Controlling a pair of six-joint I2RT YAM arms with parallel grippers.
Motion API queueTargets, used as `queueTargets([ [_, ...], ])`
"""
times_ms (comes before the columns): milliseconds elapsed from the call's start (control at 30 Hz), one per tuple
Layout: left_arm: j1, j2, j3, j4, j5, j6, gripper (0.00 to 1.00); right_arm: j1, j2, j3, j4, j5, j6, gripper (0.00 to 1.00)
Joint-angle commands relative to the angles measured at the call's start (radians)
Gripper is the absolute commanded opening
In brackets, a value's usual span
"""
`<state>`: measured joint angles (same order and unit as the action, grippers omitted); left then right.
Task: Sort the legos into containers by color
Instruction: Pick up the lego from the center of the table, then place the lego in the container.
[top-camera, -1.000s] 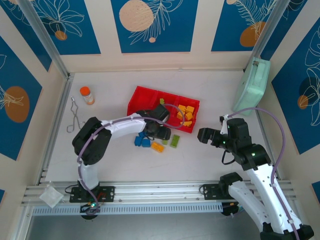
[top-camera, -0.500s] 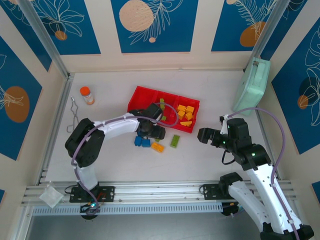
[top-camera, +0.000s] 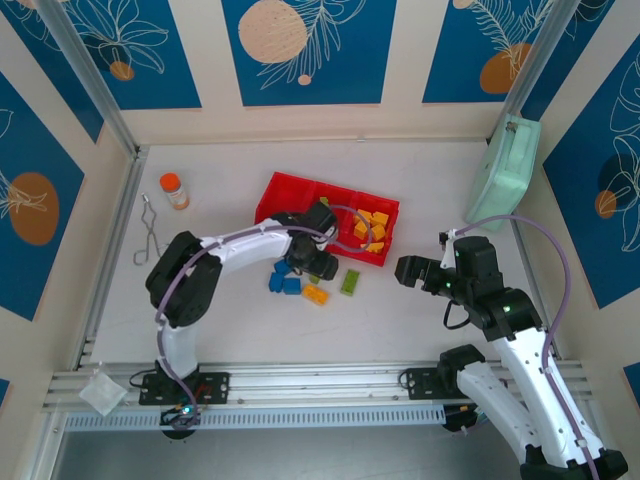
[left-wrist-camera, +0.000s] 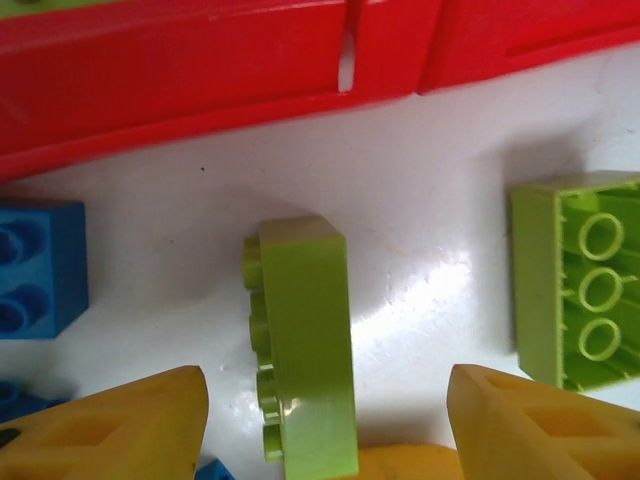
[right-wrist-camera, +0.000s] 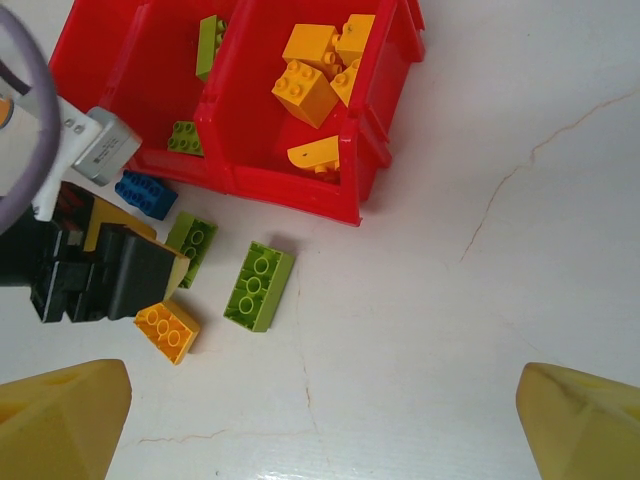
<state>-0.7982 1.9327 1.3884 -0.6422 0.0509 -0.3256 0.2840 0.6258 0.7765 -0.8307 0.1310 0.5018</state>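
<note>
I have the left gripper (left-wrist-camera: 327, 392) low over the white tabletop (top-camera: 430, 190), just on the near side of the long red plastic tray with three compartments (top-camera: 273, 192). Its yellow fingers (left-wrist-camera: 120, 425) stand apart, one on each side of a lime-green studded plastic brick (left-wrist-camera: 305, 340) that lies on its edge. In the wrist view I see a gap between the brick and either finger, so nothing is gripped.

Just right of that brick lies a second lime-green brick (left-wrist-camera: 575, 285), hollow side up. To the left is a blue studded brick (left-wrist-camera: 35, 265), and neither touches the first brick. A loose yellow-orange brick (right-wrist-camera: 168, 330) sits on the table a little nearer.

In the tray, the right compartment holds a heap of yellow-orange bricks (right-wrist-camera: 310, 80). The middle one holds small lime-green pieces (right-wrist-camera: 210, 45).

My right gripper (right-wrist-camera: 320, 400) hangs above bare table to the right of the tray, well apart from it. Its jaws are spread wide and hold nothing.

An orange-capped small bottle (top-camera: 174, 190) and metal tongs (top-camera: 148, 232) sit at the far left. A mint-green flat case (top-camera: 503, 172) leans at the far right.
</note>
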Motion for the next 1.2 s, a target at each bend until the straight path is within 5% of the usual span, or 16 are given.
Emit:
queueTargets([
  [0, -0.012, 0.050, 0.052, -0.077, -0.053, 0.039, 0.61, 0.006, -0.008, -0.006, 0.002, 0.001, -0.002, 0.99],
  [300, -0.014, 0.097, 0.075, -0.052, -0.051, 0.014, 0.41, 0.005, -0.009, -0.007, 0.001, 0.008, 0.000, 0.99],
  [567, -0.017, -0.060, -0.016, 0.014, -0.155, -0.020, 0.16, 0.005, -0.011, -0.007, 0.002, 0.002, -0.001, 0.99],
  [833, -0.002, -0.193, 0.043, 0.033, -0.251, -0.049, 0.16, 0.007, -0.031, -0.016, 0.018, -0.014, 0.001, 0.99],
  [1167, 0.113, 0.114, 0.486, -0.021, -0.197, -0.085, 0.17, 0.028, -0.039, -0.010, 0.008, -0.002, -0.002, 0.99],
])
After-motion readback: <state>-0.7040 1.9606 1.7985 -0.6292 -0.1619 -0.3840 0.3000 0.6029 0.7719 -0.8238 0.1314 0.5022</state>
